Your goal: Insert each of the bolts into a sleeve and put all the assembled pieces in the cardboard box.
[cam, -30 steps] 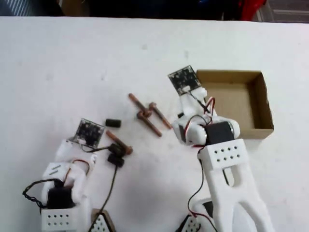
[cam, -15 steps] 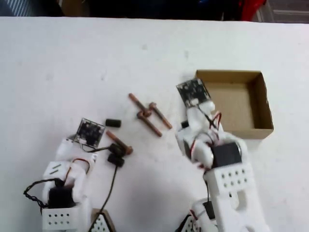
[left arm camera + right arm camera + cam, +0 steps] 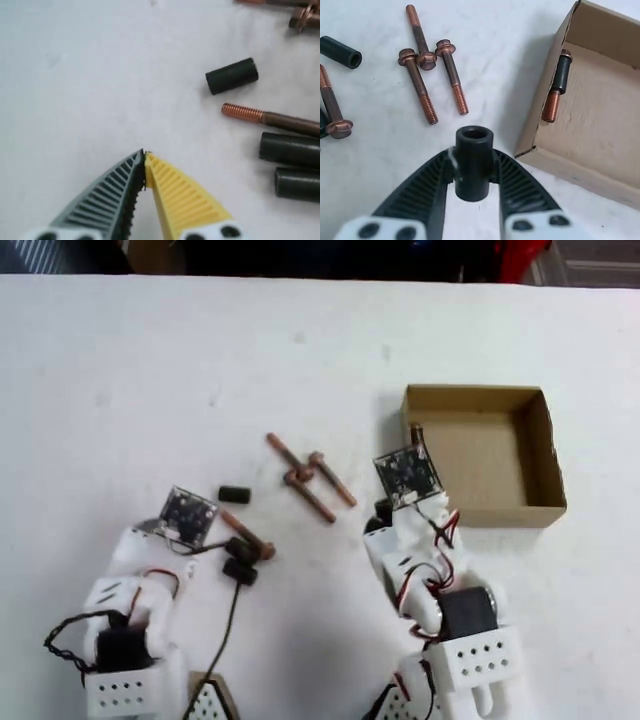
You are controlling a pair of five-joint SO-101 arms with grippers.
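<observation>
Overhead, close wrist views; common bolts [image 3: 310, 497]

A white bench [image 3: 150, 350], faintly smudged, spreads across the high view under even light. Beyond its far edge runs a dark strip [image 3: 300, 255]. In it are a pale striped patch [image 3: 25, 252] at the left corner, a brown shape [image 3: 150, 252], and something red [image 3: 520, 255] beside a light grey surface [image 3: 600, 260].

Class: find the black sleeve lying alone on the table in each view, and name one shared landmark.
High view: lone sleeve just above the single bolt.
Left wrist view: lone sleeve beside the single bolt, near its threaded end.
Right wrist view: lone sleeve near the single bolt.
Shared landmark: the single bolt.
</observation>
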